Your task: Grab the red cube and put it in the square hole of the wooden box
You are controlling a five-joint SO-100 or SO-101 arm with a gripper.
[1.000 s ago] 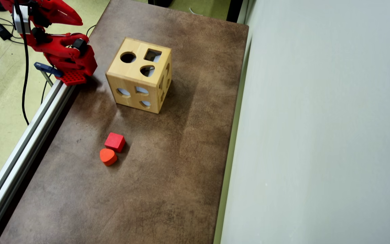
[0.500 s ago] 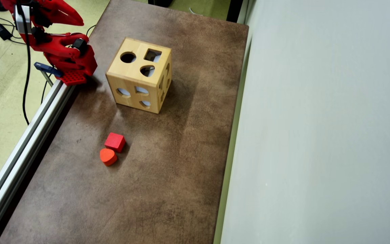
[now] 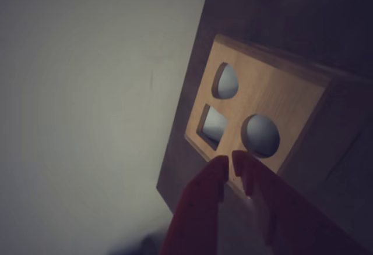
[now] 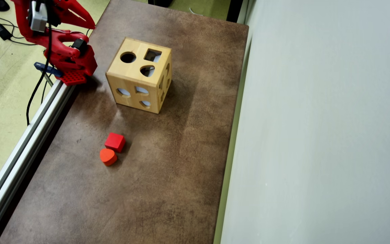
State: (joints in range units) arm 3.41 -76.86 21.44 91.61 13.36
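The red cube point(image 4: 115, 142) lies flat on the brown table, in front of the wooden box point(image 4: 137, 79) in the overhead view and well away from the arm. On top of the box sits the square hole point(image 4: 152, 55), beside a round and a heart-shaped cutout. My red gripper point(image 4: 91, 25) hovers at the top left, left of the box and above the arm's base. In the wrist view the gripper point(image 3: 229, 159) is shut with nothing in it, its tips pointing at the box point(image 3: 280, 92) just below the square hole point(image 3: 213, 127). The cube is out of the wrist view.
An orange-red heart block point(image 4: 108, 157) touches the cube's near corner. A metal rail point(image 4: 22, 149) runs along the table's left edge, and a pale wall point(image 4: 317, 135) bounds the right side. Cables lie on the green floor at left.
The gripper and upper arm have swung a little to the right, toward the box. The cube, heart block and box have not moved.
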